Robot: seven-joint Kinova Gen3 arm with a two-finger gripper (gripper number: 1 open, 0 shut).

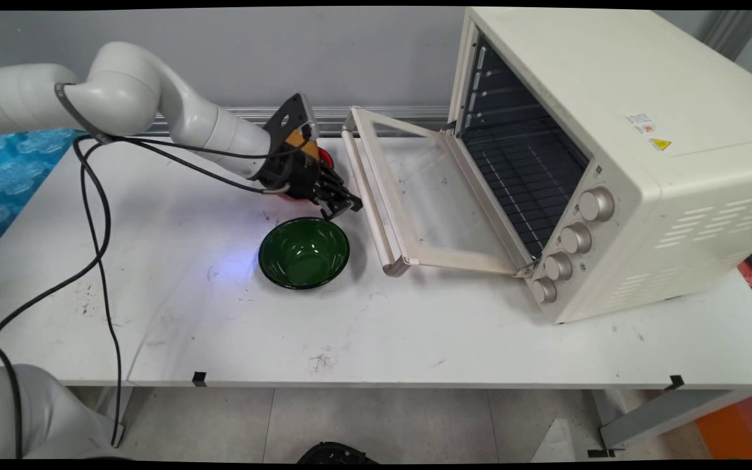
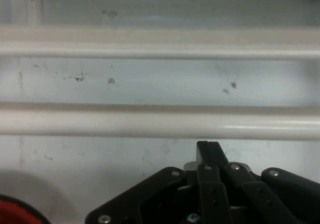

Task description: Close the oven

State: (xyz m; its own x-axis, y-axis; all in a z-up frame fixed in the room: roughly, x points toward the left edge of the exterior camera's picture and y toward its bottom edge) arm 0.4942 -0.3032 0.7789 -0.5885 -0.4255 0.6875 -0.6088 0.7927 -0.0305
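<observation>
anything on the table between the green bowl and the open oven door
Nothing: in the main view only bare white table separates the green bowl from the oven door.

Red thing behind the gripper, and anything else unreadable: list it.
- Red thing: main view, mostly hidden by the gripper; hand view, cut off at the bottom-left corner. Looks like a bowl.
- Gripper: fingers close together in both views; whether fully shut is unclear.
- Oven warning labels: main view, too small to read.
</observation>
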